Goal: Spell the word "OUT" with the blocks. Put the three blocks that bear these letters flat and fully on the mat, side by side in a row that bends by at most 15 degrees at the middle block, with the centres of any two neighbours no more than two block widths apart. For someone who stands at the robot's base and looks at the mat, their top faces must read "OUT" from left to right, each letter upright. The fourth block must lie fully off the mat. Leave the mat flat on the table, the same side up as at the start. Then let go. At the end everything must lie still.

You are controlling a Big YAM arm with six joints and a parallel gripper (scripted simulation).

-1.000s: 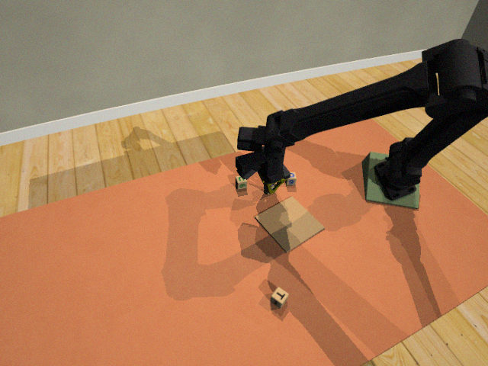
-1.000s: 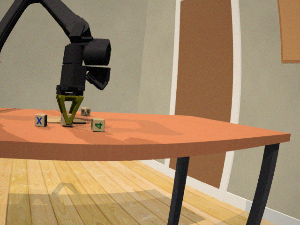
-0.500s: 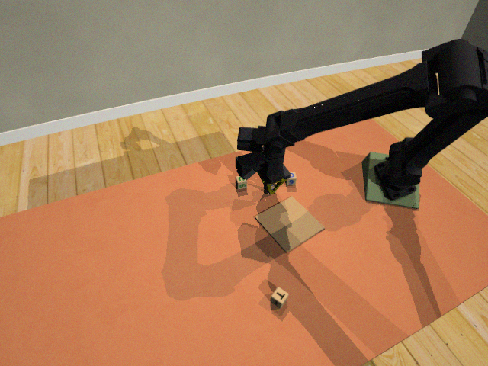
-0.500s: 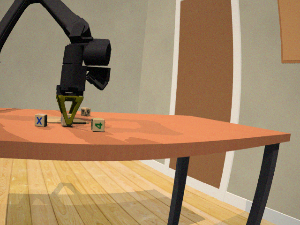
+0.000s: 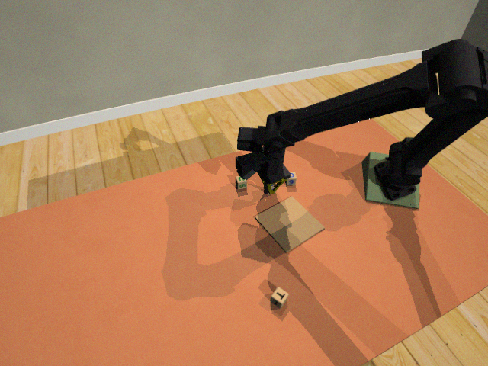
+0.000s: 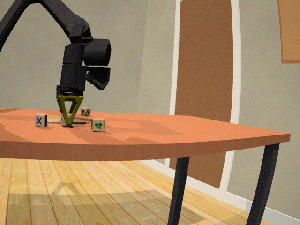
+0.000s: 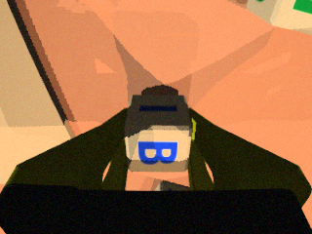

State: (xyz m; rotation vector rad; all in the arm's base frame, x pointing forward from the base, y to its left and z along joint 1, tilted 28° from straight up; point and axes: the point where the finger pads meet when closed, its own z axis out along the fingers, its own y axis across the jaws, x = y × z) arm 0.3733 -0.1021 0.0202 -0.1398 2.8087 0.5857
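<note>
A small wooden cube block [image 7: 158,144] with a blue letter is gripped by the olive-fingered tool [image 6: 68,122], low at the orange surface [image 5: 98,275] beside the tan square mat [image 5: 299,230], blue "B" face toward the wrist camera.

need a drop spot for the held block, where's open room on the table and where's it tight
Open: the stretch between the mat and the T block. Tight: around the tool, shut on the B block, with blocks at and flanking it.
</note>
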